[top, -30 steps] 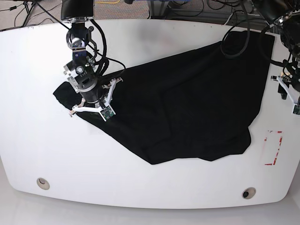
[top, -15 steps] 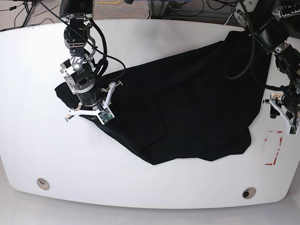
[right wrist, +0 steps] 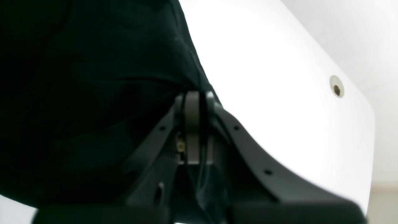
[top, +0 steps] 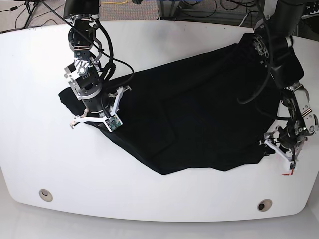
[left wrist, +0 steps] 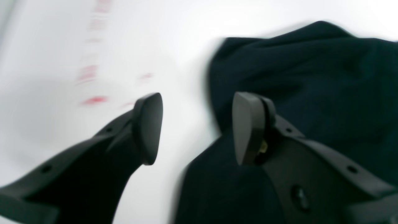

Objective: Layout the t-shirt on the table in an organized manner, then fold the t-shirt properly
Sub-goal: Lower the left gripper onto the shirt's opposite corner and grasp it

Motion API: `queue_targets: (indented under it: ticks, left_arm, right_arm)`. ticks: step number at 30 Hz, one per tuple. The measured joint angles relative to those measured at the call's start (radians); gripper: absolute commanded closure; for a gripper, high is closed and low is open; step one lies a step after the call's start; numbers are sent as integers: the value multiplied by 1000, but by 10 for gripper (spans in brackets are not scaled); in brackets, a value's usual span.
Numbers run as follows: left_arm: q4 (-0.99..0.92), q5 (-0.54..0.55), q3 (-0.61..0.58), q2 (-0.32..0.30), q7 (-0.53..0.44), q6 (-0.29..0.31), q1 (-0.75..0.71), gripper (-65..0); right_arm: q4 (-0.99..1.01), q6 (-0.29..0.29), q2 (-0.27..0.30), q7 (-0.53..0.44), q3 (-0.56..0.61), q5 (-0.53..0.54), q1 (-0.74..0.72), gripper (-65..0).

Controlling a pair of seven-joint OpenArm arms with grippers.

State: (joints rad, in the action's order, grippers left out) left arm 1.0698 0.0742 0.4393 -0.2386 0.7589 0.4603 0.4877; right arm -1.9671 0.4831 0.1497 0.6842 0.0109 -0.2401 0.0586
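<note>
My left gripper [left wrist: 196, 127], jaws spread, straddles the black t-shirt [top: 199, 114]'s near corner edge on the table [top: 164, 204]; my right gripper [right wrist: 194, 124] pinches the far sleeve end.

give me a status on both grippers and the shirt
Right gripper shut on the t-shirt. Left gripper open at its near corner, holding nothing. Shirt spread but rumpled on the table. Nothing in the way.

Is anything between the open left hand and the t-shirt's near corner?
Nothing visible. The left hand hangs open right at the t-shirt edge, with the edge between its fingers.
</note>
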Motion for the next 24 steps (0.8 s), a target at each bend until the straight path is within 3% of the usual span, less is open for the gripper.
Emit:
queue_targets:
  ticks: [9, 14, 24]
  left_arm:
    - [-357, -5, -39, -32, -201, -129, 138, -494]
    - [-492, -5, -119, -55, -261, -139, 180, -494]
    - [-607, -2, -124, -45, -333, -136, 190, -494]
  right_arm:
    - [0, 0, 0, 0, 0, 0, 0, 0]
    - [0, 0, 0, 1, 0, 0, 0, 0]
    - [0, 0, 0, 0, -1, 0, 0, 0]
